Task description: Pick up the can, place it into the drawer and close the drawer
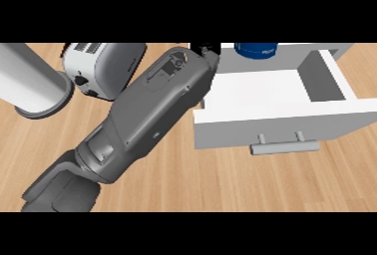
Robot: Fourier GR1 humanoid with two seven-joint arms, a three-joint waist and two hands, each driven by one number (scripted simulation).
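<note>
Only one arm shows, the left by its entry from the lower left, its forearm [147, 119] slanting up to the drawer's [273, 117] left wall; of its hand [207, 51] only a dark sliver shows at that far corner, and I cannot tell how its fingers stand. The blue can [256, 50] hangs above the drawer's back part, not yet set down. Placing is still under way; next comes pushing the drawer's front, by its handle [284, 146], shut. A toaster [99, 67] sits left of the drawer on the bench [221, 184]
</note>
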